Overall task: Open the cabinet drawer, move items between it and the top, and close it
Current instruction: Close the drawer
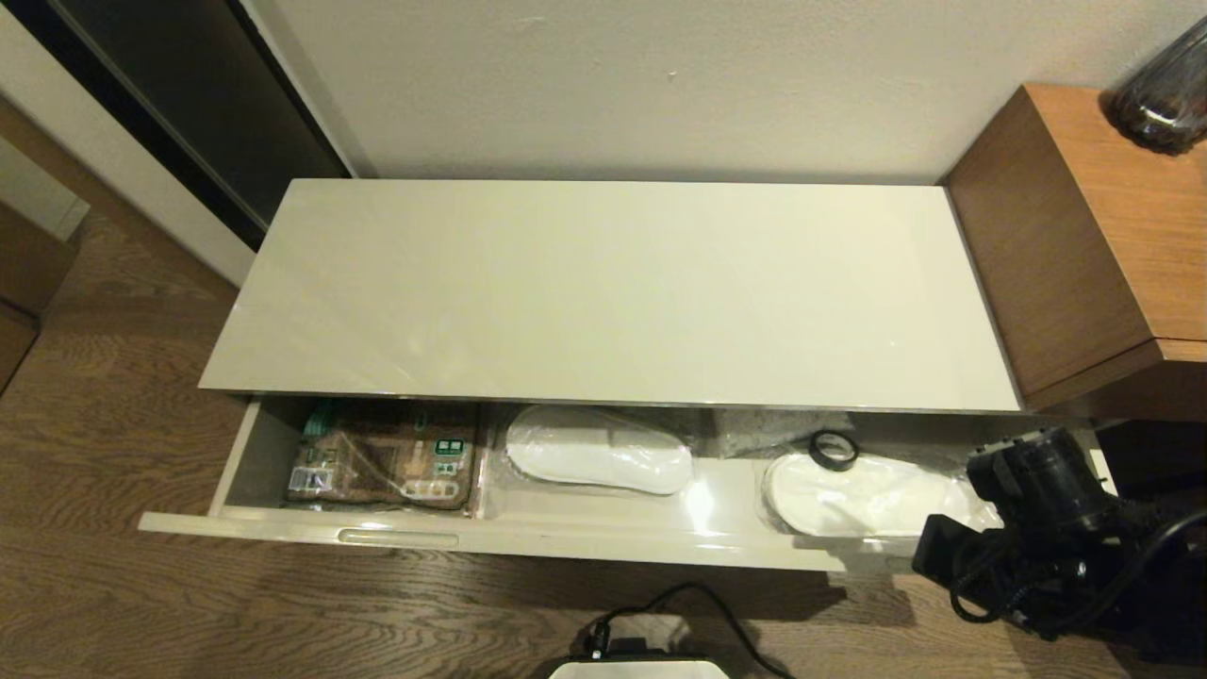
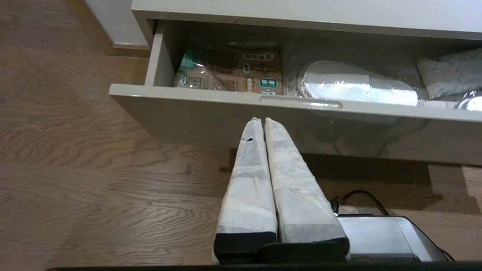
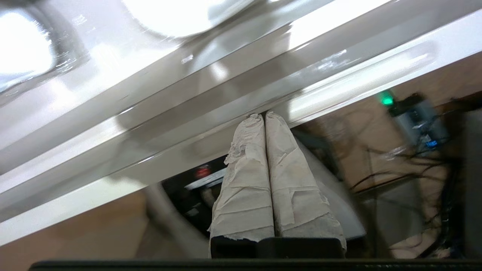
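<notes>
A long, glossy cream-white tabletop [image 1: 613, 283] is stretching along a plain pale wall, bare and catching soft glare, with a taller brown wooden unit [image 1: 1084, 236] pressing against its right end and wood-grain flooring [image 1: 113, 396] spreading out in front. Below it, the wide, shallow off-white cabinet drawer [image 1: 396, 538] is standing pulled out, its grey inside on show. A brown-and-green printed packet [image 1: 387, 457] is lying at the left end, a white slipper in a clear bag [image 1: 599, 451] is sitting mid-drawer, and a small black tape roll with a white core [image 1: 834, 450] is resting on a second bagged white slipper [image 1: 868, 495] toward the right.

The left wrist camera is catching what the head camera is missing: a white soft plastic packet with pale speckled print [image 2: 448, 73] is lying at the back of the drawer, beyond the middle slipper. It is also showing the left tool [image 2: 260, 119] hanging low over the floor before the drawer front, just below a recessed slot handle [image 2: 301, 102], its paper-wrapped fingers [image 2: 286, 165] pressed together on nothing.

The right tool [image 3: 260, 114] is sitting at the drawer's right end, tips up against the drawer's glossy front edge, fingers closed and empty, its black arm [image 1: 1047, 528] crouching beside the drawer's right corner.
</notes>
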### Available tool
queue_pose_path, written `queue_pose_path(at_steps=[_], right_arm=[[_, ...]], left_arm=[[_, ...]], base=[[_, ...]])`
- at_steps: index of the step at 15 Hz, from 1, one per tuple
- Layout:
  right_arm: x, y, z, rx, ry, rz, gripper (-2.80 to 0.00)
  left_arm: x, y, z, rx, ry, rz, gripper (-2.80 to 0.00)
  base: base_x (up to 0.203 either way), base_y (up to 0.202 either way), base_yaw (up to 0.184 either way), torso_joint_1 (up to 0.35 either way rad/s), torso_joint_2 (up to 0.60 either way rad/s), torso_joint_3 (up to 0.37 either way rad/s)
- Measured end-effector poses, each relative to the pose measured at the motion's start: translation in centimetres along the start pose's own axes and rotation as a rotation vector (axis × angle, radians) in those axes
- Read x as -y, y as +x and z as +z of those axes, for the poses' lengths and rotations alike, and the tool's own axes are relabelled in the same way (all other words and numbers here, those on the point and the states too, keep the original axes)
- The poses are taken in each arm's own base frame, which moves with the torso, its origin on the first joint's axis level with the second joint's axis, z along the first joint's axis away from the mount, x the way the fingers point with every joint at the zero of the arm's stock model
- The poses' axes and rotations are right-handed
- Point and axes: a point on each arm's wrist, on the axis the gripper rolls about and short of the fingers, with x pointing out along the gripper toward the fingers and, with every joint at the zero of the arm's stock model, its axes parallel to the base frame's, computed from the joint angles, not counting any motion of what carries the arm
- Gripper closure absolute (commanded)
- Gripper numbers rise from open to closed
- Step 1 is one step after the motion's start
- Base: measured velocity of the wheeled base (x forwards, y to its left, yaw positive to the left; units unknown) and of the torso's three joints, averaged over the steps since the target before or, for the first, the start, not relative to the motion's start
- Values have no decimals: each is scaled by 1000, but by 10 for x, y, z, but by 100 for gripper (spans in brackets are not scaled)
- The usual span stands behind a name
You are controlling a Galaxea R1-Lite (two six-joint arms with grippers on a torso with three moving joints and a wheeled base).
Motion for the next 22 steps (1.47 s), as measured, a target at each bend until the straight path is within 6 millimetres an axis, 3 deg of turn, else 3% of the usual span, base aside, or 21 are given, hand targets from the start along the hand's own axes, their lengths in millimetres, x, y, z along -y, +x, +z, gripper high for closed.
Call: queue_pose_path(at_steps=[6, 9, 15, 22], right_arm=[[-30, -47, 43, 31, 19, 45, 0], [-30, -56, 31, -32, -26, 27, 0], [-10, -40, -9, -176, -98, -19, 0], [-22, 0, -9, -95, -66, 14, 0]], left_arm=[[0, 0, 0, 0, 0, 0, 0], [0, 0, 0, -1, 0, 0, 0], [0, 0, 0, -1, 0, 0, 0], [0, 0, 0, -1, 0, 0, 0]], base=[[0, 0, 0, 0, 0, 0], [0, 0, 0, 0, 0, 0], [0, 0, 0, 0, 0, 0], [0, 0, 0, 0, 0, 0]])
